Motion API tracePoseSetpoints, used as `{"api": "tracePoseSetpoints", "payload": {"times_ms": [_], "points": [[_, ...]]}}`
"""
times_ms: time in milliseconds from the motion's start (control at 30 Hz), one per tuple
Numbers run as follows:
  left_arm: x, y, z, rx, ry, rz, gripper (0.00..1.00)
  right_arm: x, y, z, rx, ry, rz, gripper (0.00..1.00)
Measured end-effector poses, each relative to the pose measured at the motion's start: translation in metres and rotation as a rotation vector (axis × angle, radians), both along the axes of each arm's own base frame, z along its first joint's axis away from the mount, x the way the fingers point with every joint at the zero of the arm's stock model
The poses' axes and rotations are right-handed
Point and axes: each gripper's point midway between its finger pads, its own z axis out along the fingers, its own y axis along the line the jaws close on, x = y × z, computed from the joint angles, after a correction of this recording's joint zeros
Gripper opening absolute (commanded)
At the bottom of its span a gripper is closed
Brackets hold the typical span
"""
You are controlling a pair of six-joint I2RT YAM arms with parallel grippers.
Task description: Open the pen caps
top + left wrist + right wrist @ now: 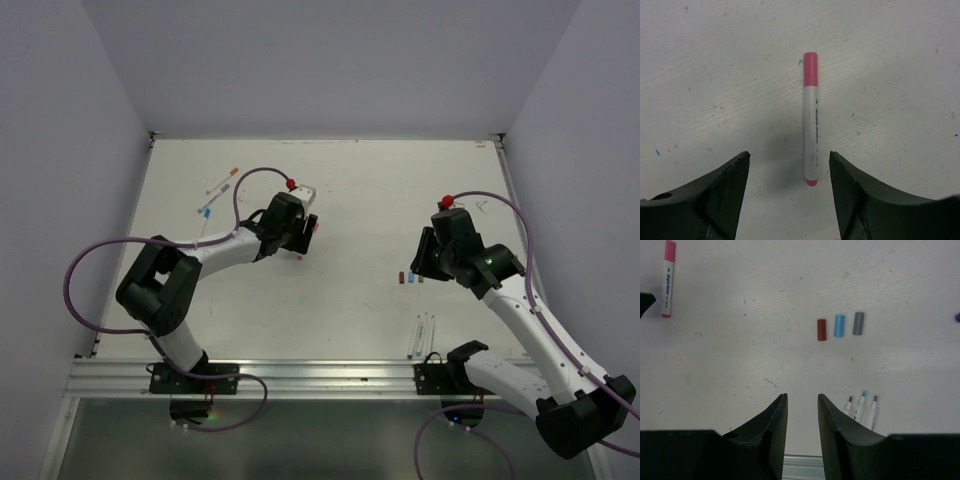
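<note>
A white pen (811, 135) with a pink cap (810, 67) lies flat on the table. My left gripper (789, 160) is open just above it, with the pen's lower end between the fingers, nearer the right one. The same pen shows at the far left of the right wrist view (667, 280). My right gripper (802, 397) is open by a narrow gap and empty. Three loose caps, red (821, 330), blue (839, 325) and grey (858, 323), lie in a row ahead of it. Three uncapped pens (860, 402) lie beside its right finger.
Three more capped pens (222, 185) (208, 205) lie at the far left of the table. The three uncapped pens (420, 335) lie near the front rail (300, 375). The left gripper (300, 235) and right gripper (420, 255) are well apart.
</note>
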Motion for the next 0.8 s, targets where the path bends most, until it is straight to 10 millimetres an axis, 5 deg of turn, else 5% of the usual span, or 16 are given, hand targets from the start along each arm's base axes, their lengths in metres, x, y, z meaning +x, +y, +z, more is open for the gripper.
{"api": "tracePoseSetpoints", "payload": {"times_ms": [267, 467, 800], "points": [[-0.001, -0.001, -0.005, 0.011, 0.005, -0.031, 0.67, 0.005, 0.007, 0.002, 0.025, -0.015, 0.021, 0.34], [-0.003, 0.003, -0.026, 0.048, 0.045, -0.02, 0.6, 0.007, 0.009, 0.004, 0.032, -0.025, 0.025, 0.34], [-0.011, 0.007, -0.04, 0.056, 0.074, -0.014, 0.32, 0.005, 0.011, -0.003, 0.036, -0.011, 0.04, 0.34]]}}
